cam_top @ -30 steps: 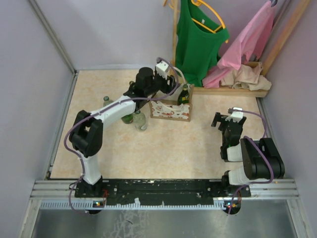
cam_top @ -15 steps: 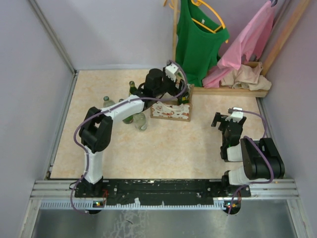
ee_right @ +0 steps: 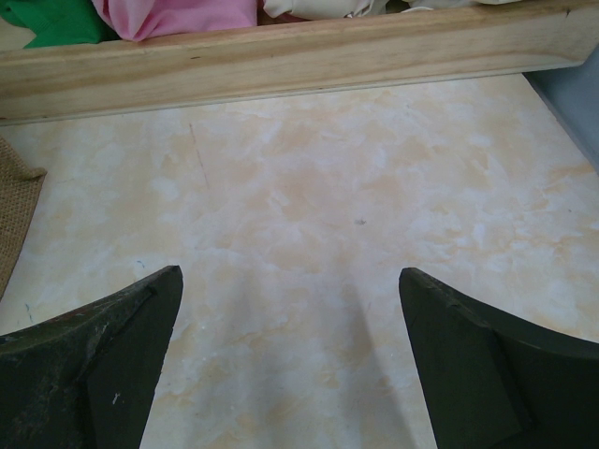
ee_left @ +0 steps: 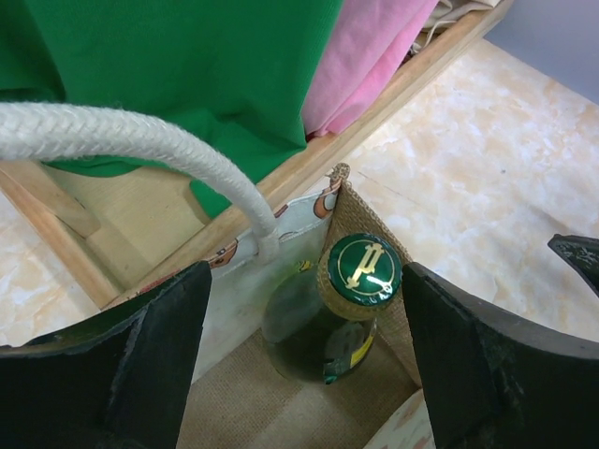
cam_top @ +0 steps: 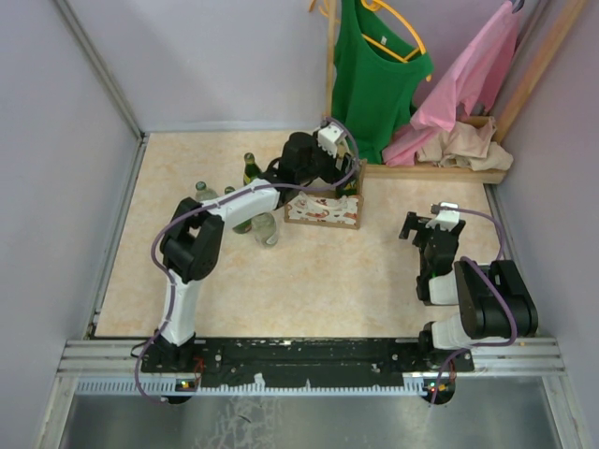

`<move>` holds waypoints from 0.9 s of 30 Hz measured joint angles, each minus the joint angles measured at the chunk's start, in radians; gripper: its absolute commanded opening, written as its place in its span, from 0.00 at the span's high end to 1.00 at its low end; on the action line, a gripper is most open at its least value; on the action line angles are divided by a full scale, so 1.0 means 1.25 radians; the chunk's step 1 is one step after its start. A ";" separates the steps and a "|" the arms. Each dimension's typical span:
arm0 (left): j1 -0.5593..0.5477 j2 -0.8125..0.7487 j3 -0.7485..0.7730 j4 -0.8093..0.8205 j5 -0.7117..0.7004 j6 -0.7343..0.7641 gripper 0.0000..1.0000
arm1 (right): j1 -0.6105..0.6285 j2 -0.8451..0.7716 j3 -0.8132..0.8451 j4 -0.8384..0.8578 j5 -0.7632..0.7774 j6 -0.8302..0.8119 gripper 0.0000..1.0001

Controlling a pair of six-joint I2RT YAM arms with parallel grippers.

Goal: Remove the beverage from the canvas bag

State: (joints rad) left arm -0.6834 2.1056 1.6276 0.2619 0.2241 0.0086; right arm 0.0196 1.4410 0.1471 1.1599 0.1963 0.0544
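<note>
The canvas bag (cam_top: 323, 210) stands in the middle of the table, cream with a red-and-dark print; its inside (ee_left: 271, 393) and a white rope handle (ee_left: 140, 140) show in the left wrist view. A dark green beverage bottle (ee_left: 323, 327) with a green and gold cap stands in the bag's right corner. My left gripper (ee_left: 304, 318) is open above the bag's mouth, its jaws on either side of the bottle's top, apart from it. In the top view the left gripper (cam_top: 339, 178) hides part of the bottle. My right gripper (ee_right: 290, 309) is open and empty over bare table (cam_top: 426, 224).
Several green glass bottles (cam_top: 248, 168) stand left of the bag. A wooden rack base (cam_top: 430, 171) runs behind the bag, with a green top (cam_top: 374, 79), a pink garment (cam_top: 468, 79) and a beige cloth heap (cam_top: 468, 145).
My left arm has reached further right and come over the bag's right end, covering part of the bottle in the top view. The right arm has not moved.
</note>
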 measured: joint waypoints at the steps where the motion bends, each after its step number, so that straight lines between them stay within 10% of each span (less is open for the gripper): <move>1: 0.000 0.004 0.003 0.000 -0.002 0.000 0.13 | 0.000 0.000 0.000 0.000 0.000 0.000 0.01; 8: 0.000 0.037 0.028 0.002 -0.004 -0.002 0.26 | 0.000 0.000 0.000 0.000 0.000 0.000 0.01; 20: -0.005 0.060 0.047 0.011 0.005 -0.020 0.97 | 0.000 0.000 0.000 0.000 0.000 0.000 0.01; 27: -0.005 0.056 0.041 0.021 -0.021 -0.024 1.00 | 0.000 0.000 0.000 0.000 0.000 0.000 0.01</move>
State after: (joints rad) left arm -0.6895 2.1750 1.6783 0.2878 0.1974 -0.0219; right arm 0.0196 1.4410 0.1471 1.1599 0.1963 0.0544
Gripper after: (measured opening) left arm 0.391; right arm 0.990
